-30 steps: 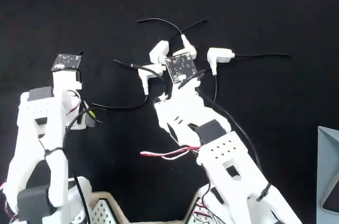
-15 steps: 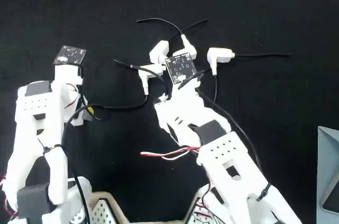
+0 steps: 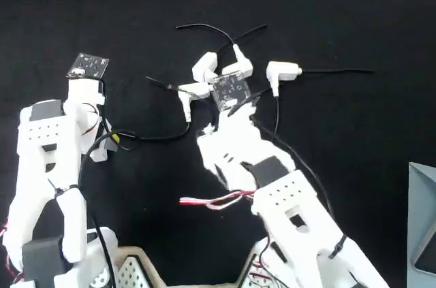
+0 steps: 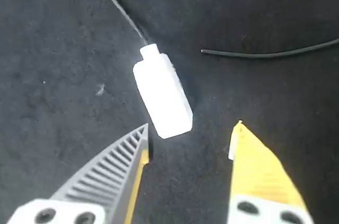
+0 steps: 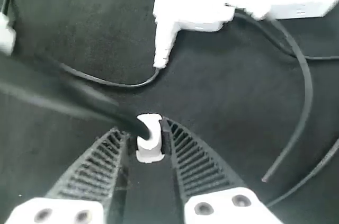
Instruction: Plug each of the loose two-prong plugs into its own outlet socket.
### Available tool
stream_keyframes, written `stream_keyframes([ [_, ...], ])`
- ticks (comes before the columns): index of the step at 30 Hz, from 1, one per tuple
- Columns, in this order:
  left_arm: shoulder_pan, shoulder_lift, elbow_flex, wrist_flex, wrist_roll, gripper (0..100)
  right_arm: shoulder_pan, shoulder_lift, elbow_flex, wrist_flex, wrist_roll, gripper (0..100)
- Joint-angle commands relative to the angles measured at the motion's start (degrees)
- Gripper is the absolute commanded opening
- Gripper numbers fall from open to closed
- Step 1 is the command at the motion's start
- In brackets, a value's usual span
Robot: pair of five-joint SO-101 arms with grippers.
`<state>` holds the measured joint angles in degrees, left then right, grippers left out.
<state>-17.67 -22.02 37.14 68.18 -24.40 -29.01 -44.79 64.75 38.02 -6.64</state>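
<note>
1. Standing at the far left of the black table (image 3: 354, 16), the left arm (image 3: 48, 165) is bent over, with its wrist board uppermost.
2. The left claw (image 4: 192, 125) is spread wide and holds nothing. Its grey finger (image 4: 114, 166) and yellow finger (image 4: 257, 166) point down at the cloth.
3. A white plug (image 4: 161, 97) lies flat on the cloth. Its near end is level with the fingertips, closer to the grey one. Whether it touches that tip cannot be told.
4. The plug's thin lead (image 4: 119, 12) runs away from its far end.
5. A second thin wire (image 4: 265, 53) lies apart from the plug, on the yellow finger's side.
6. At mid-table sits a cluster of white blocks (image 3: 204, 67), close together, with black wires looping around them. From above, plug and socket cannot be told apart.
7. The right arm (image 3: 293, 206) extends from the near edge up to this cluster.
8. The right claw (image 5: 143, 127) is narrow, clamped on a small plug (image 5: 150, 147) that stands between the ribbed fingers. A thick black lead (image 5: 63, 99) leaves the small plug sideways.
9. Just beyond the claw lies a near block (image 5: 190, 12), with a thin wire curving off from its stub.
10. Further right, a lone block (image 3: 283, 70) lies apart from the cluster, with its wire (image 3: 340, 70) running rightward.
11. A grey object (image 3: 422, 220) stands at the table's right edge.
</note>
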Motion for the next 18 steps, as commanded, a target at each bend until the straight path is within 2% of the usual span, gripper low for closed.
stream_keyframes([
  [1,-0.7,0.1,-0.6,0.4,-0.4,25,-2.5,-0.7,-0.2,-1.0,0.5,1.4],
  [8,7.6,0.0,-1.4,1.3,-0.1,25,-2.4,-0.7,0.0,-1.1,2.5,1.4],
  [11,9.2,1.2,-1.1,-1.2,2.4,25,-2.4,-0.7,0.0,-1.1,2.5,1.4],
  [18,3.7,11.9,-5.4,-2.7,2.9,25,-2.4,-0.7,0.1,-1.1,2.5,1.4],
])
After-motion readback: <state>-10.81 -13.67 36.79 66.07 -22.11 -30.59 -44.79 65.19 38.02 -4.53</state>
